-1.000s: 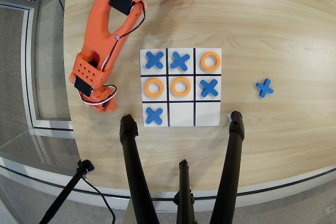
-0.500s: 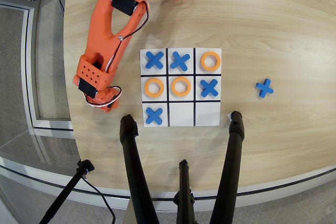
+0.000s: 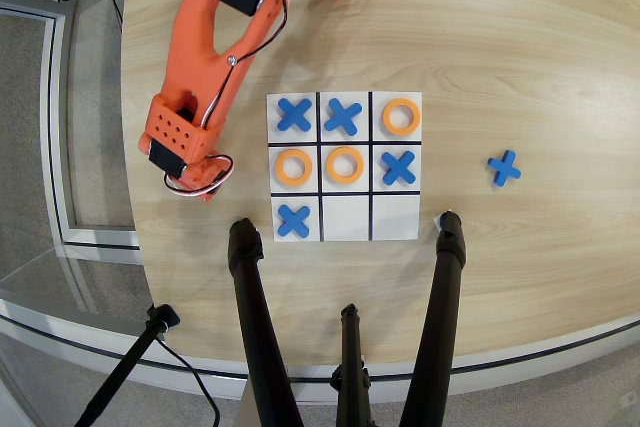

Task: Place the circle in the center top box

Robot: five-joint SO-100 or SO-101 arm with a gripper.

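Your tool [image 3: 200, 187] has crept up-view beside board [image 3: 395, 225], jaw state hidden. No circle visibly carried; bottom-middle cell [image 3: 346, 218] empty, top-middle holds cross [image 3: 342, 117].

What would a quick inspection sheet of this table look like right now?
Surface: pale wooden table, curved edges, with a white 3x3 board on it.
Job's things: three orange rings on the board, at top right, middle left and centre. Four blue crosses fill other cells; the bottom middle cell and the bottom right cell are bare.
Clutter: one spare blue cross on the table, right of the board.
Tool: at the end of the orange arm, left of the board; hidden under the wrist, so open or shut cannot be told.
Cables: wires looped at the wrist; black cables at the top left corner.
Surroundings: black tripod legs at the near edge; grey floor.
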